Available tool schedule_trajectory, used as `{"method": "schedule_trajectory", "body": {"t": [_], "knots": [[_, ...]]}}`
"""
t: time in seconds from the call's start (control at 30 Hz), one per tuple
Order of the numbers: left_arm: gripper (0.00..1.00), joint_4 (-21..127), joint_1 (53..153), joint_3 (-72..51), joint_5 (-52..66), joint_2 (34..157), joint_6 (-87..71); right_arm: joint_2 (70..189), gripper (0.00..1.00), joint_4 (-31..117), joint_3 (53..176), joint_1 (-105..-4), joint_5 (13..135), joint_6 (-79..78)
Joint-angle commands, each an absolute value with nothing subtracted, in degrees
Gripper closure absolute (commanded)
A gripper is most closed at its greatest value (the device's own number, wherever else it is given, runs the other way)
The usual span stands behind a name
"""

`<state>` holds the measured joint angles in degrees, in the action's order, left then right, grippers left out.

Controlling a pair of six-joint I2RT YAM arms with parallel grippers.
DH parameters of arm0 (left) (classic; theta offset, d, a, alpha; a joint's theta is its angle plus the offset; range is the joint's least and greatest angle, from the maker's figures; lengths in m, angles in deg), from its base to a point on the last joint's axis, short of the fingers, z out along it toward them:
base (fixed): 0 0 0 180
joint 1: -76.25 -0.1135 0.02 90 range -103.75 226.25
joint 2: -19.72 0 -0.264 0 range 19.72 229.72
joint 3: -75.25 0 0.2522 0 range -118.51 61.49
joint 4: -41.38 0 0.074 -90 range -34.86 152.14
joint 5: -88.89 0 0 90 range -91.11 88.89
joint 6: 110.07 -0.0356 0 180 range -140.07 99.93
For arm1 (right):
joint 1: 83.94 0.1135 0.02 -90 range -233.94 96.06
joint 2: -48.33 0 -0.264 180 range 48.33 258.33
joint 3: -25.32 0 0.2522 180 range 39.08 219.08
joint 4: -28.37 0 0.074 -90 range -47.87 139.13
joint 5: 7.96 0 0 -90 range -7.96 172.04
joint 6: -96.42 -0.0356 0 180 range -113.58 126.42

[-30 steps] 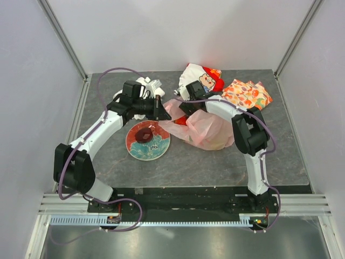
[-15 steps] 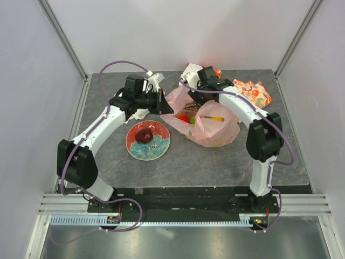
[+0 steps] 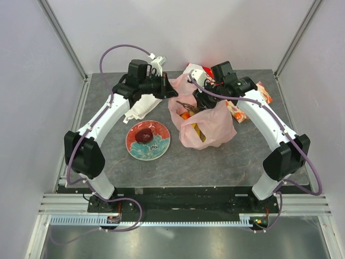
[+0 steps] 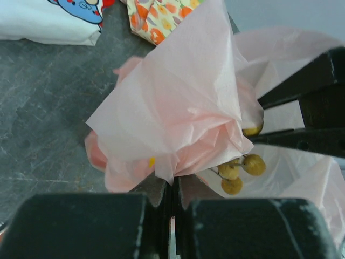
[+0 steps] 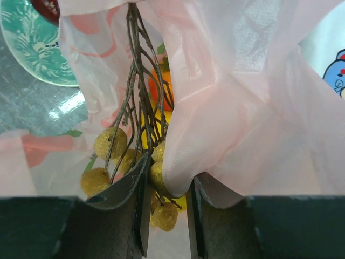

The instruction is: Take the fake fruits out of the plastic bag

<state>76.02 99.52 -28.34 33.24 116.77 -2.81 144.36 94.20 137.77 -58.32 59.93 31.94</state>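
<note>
The pale pink plastic bag [image 3: 210,127] is held up between both arms. My left gripper [image 3: 170,93] [image 4: 173,186] is shut on a bunched edge of the bag [image 4: 183,91]. My right gripper [image 3: 200,102] [image 5: 164,199] reaches into the bag's mouth and is shut on the brownish grape bunch [image 5: 110,143] [image 3: 188,106], with a fold of bag [image 5: 242,108] pinched in too. An orange fruit [image 5: 161,81] and a yellow piece [image 3: 199,131] lie deeper inside the bag. A dark red plum [image 3: 143,134] sits on the red plate [image 3: 156,148].
A white cloth [image 3: 141,105] lies under the left arm. The cartoon-print cloth [image 4: 48,21] and the orange-patterned cloth [image 3: 264,93] lie at the back behind the bag. Grey walls and metal posts close in the table on three sides.
The right gripper has closed on the grape bunch inside the bag. The left arm has moved toward the back of the table and the right gripper has risen, pulling the bag upward and its mouth apart.
</note>
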Motion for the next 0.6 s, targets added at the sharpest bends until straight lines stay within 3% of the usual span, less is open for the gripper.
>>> {"method": "schedule_trajectory", "body": {"t": [0.0, 0.3, 0.57], "knots": [[0.98, 75.00, 99.63, -32.20, 31.84, 119.20, -4.95, 140.00, 0.70, 94.60, 141.02, -58.37, 53.66, 30.96], [0.98, 77.99, 95.85, -36.16, 25.18, 121.84, -5.74, 135.96, 0.75, 92.93, 138.13, -59.34, 53.66, 33.41], [0.98, 76.59, 97.70, -36.42, 32.80, 120.96, -7.41, 135.52, 0.77, 93.02, 142.69, -60.92, 51.12, 34.82]]}}
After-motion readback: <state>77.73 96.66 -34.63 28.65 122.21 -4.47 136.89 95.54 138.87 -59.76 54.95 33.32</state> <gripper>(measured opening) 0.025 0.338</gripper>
